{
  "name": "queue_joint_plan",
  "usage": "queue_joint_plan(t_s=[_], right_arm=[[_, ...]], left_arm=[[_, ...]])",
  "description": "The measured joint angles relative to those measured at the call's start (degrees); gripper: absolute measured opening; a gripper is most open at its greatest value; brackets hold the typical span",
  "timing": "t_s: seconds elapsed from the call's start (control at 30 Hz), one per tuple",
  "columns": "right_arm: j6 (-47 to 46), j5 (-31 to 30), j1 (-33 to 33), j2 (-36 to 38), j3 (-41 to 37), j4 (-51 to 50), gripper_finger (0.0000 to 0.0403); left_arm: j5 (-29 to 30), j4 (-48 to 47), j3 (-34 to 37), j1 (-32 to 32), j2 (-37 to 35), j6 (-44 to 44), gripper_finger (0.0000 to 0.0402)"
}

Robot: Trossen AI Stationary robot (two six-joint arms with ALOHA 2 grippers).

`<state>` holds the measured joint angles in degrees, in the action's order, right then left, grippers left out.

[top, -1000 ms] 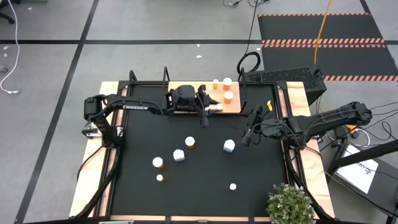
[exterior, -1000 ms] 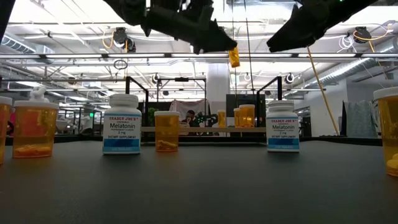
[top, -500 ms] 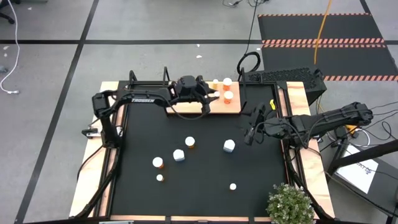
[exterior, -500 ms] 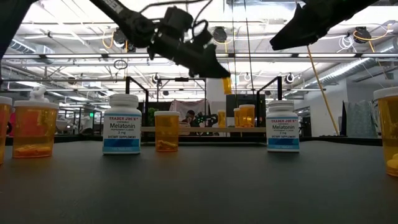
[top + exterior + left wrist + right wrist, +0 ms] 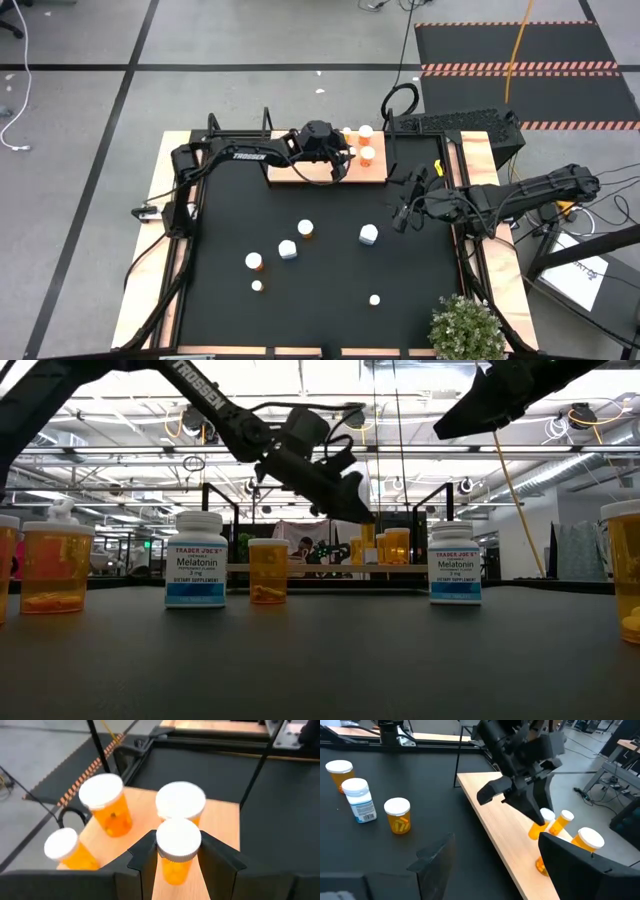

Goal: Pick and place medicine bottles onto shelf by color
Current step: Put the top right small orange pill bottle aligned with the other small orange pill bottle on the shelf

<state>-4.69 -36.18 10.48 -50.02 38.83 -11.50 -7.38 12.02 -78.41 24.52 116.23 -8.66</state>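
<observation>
An orange medicine bottle with a white cap is in my left gripper, which is shut on it low over the shelf, a light-wood board at the table's far side. Three more orange bottles stand on the shelf's right part, close beside the held one. Several bottles, orange and white, stand on the black mat. My right gripper hangs open over the mat's right side, with nothing between its fingers. My left gripper pinches the orange bottle between its two fingers, on the body's sides just under the white cap. The fingers slant down from the table's left toward the shelf's right end. The bottle hangs nearly upright, cap up, close above the board.
Black metal uprights rise at the shelf's ends. Two white Melatonin bottles and orange ones stand spread over the mat. A potted plant stands at the near right corner. The shelf's left half is bare wood.
My left gripper has gone toward the table's right and down, carrying the orange bottle from high above the mat's far part to just over the shelf beside the bottles standing there. My right gripper has kept still.
</observation>
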Motion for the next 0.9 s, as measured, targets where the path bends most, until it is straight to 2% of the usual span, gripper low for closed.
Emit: queue_joint_plan(t_s=[0.17,0.9], right_arm=[[0.00,0.02,0.00,0.00,0.00,-0.07,0.0281],[0.02,0.20,0.00,0.00,0.00,-0.09,0.0281]], left_arm=[[1.84,-0.22,-0.02,0.98,0.49,0.09,0.0131],[3.02,0.39,-0.02,0.85,2.31,0.38,0.0131]])
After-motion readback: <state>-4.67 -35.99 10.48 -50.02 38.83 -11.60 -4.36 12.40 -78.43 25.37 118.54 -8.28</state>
